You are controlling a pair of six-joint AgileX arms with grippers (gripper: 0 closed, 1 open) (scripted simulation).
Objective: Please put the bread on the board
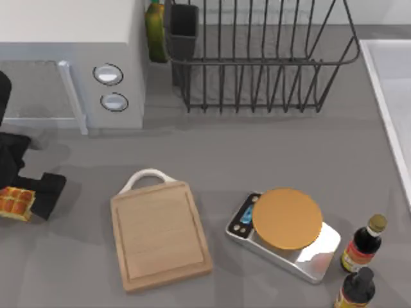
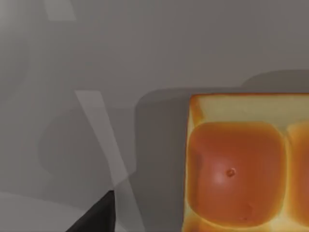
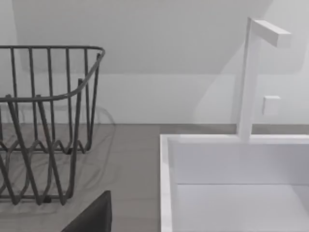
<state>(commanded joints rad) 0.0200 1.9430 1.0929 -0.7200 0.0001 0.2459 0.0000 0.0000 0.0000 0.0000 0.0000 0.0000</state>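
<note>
The left arm's jaws [image 1: 26, 192] reach down at the far-left edge of the bench [image 1: 257, 154], right at the bread [image 1: 15, 203]; whether they have closed on the loaf cannot be told. The bread sits on the bench well left of the board [image 1: 159, 235], which lies bare, handle toward the far side, ready to receive it. A scale [image 1: 284, 233] stands right of the board. The right arm is parked near the sink [image 3: 231, 164].
</note>
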